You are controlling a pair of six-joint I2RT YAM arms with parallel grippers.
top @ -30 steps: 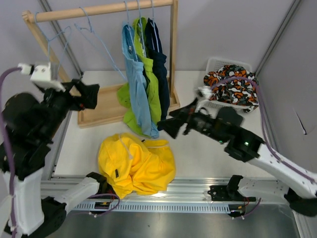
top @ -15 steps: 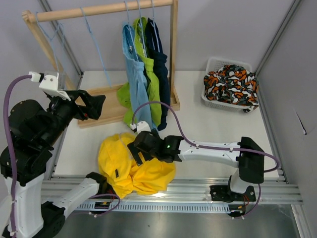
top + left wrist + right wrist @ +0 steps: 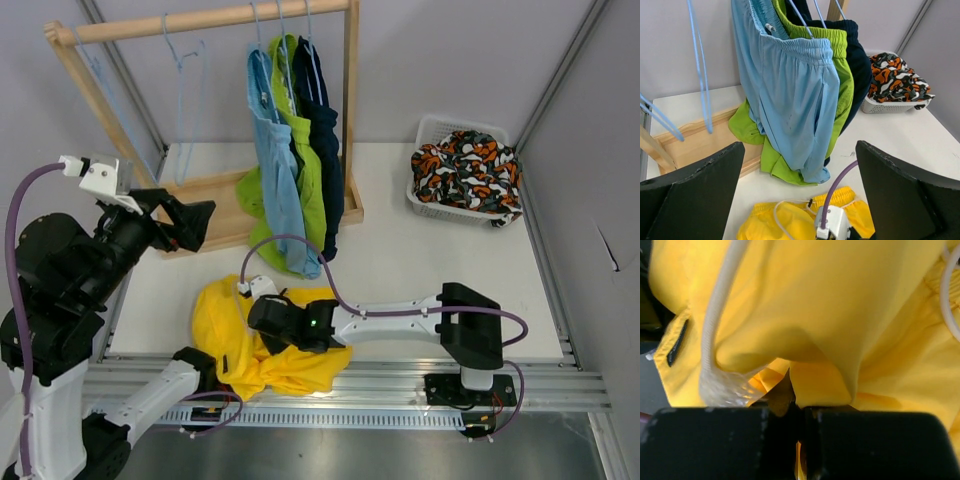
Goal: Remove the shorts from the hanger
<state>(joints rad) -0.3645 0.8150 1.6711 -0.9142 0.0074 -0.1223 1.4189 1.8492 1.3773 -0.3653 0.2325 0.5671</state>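
3 shorts hang on the wooden rack [image 3: 205,18] at the far-left part of the bench [image 3: 420,270]. The light blue shorts [image 3: 278,170] are nearest the left, the lime green shorts [image 3: 303,140] come next and the dark navy shorts [image 3: 325,140] last. All 3 are pressed together at the right end of the rod. Bare blue hangers [image 3: 185,75] dangle further left on the same rod.

The yellow shorts [image 3: 225,330] lie crumpled on the bench at the near edge, left of the middle. The patterned shorts [image 3: 465,165] fill a white basket [image 3: 432,128] near the far-right corner.

The right gripper [image 3: 258,318] sits low on the yellow shorts, its jaws together and pinching a fold of the fabric. In the right wrist view yellow cloth crowds the fingers and a white drawcord [image 3: 715,320] crosses on the left. A purple cable [image 3: 300,245] arcs up from that wrist, passing just in front of the hem of the light blue shorts.

The left gripper [image 3: 195,225] hangs raised near the left edge, its fingers spread wide with nothing between them, facing the hanging shorts. The rack's flat wooden base [image 3: 215,220] lies between it and them.
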